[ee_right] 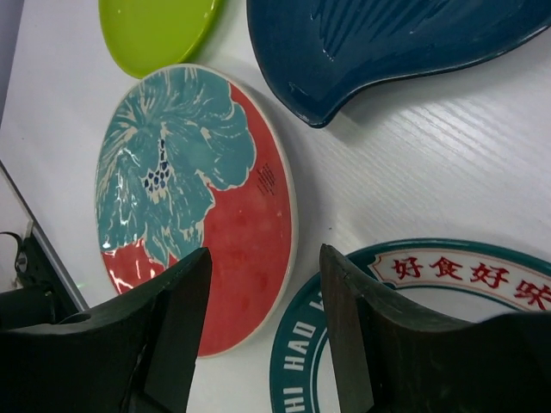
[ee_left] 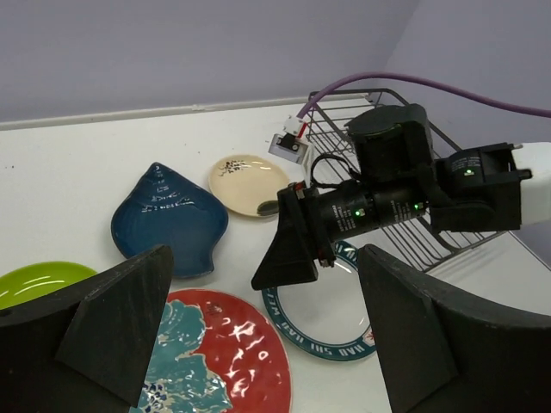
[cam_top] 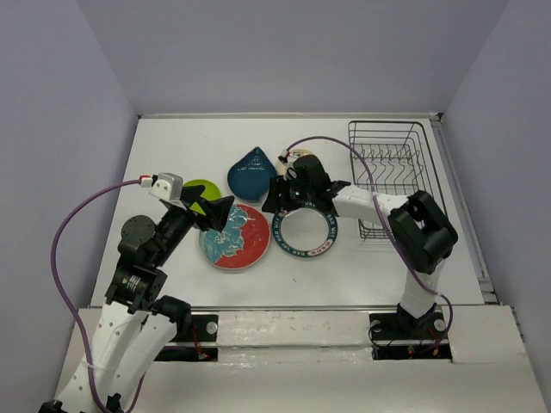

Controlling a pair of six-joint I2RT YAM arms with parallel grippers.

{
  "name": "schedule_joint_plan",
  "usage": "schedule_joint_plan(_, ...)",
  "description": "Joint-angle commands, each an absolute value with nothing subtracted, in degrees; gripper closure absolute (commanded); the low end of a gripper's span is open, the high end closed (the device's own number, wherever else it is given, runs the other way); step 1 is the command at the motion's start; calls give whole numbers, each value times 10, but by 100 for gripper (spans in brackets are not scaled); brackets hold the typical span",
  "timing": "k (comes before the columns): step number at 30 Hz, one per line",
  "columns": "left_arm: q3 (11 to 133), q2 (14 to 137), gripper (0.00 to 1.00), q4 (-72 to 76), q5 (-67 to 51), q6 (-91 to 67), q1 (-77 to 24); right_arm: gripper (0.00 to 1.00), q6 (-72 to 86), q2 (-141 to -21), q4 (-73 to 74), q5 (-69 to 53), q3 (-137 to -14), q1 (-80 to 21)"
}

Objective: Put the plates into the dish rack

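Step in hand: approach for a first pick; I see no plate in the dish rack point(cam_top: 394, 172), so by my reading the loading has not begun.
Right gripper point(ee_right: 263, 258): jaws about half spread, nothing between them, poised at the 10 o'clock edge of the white plate with the navy rim point(cam_top: 306, 232); whether a finger touches the rim I cannot tell.
Left gripper point(cam_top: 211, 212): jaws fully wide and empty, above the 12 o'clock edge of the floral plate point(cam_top: 245, 241).
Plates: all five lie flat mid-table point(cam_top: 172, 146).
Layout from the white plate: floral plate at 9 o'clock, just beside; teardrop plate point(ee_left: 168, 219) at 11; cream plate point(ee_left: 248, 183) at 12; lime-green plate point(cam_top: 205, 187) beyond the floral one, at 10.
Rack: at 2 o'clock from the white plate, apart from it.
Next move calls for: lowering the right jaws astride the floral plate's right rim, closing firmly, lifting, turning the plate on edge, and carrying it toward 2 o'clock to drop between tines.
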State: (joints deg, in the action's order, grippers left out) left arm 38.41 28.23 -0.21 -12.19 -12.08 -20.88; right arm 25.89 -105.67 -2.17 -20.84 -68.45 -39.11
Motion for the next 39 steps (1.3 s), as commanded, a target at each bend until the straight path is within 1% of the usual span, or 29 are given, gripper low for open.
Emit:
schedule_joint_plan(1,408,279,1,23,-137,-115,-207,42,239,-1095,-44,-238,-730,-397)
schedule_joint_plan(6,407,279,1,25,-140,-115,-207,46,224,-1146,-20,-243,-778,-402)
schedule_joint_plan(10,407,281,1,25,-141,-115,-207,46,213,-1179,-3,-239,-804,-409)
schedule_joint_plan(20,407,279,1,25,-140,-116,-207,51,214,-1208,15,-233,-787,-437)
schedule_joint_plan(24,407,277,1,25,-137,-116,-207,58,245,-1209,-25,-253,-760,-437)
schedule_joint_plan(25,407,277,1,25,-137,-116,-207,65,254,-1207,-35,-256,-742,-437)
schedule_joint_plan(26,406,276,1,25,-136,-116,-207,69,266,-1201,-51,-256,-733,-437)
schedule_joint_plan(27,406,276,1,26,-136,-117,-207,79,272,-1198,-56,-254,-726,-437)
schedule_joint_plan(30,405,276,1,27,-137,-118,-207,93,283,-1185,-64,-244,-710,-437)
schedule_joint_plan(35,405,272,1,27,-134,-118,-207,93,284,-1132,-67,-224,-692,-437)
schedule_joint_plan(39,405,268,1,27,-132,-119,-207,93,294,-1046,-70,-226,-681,-437)
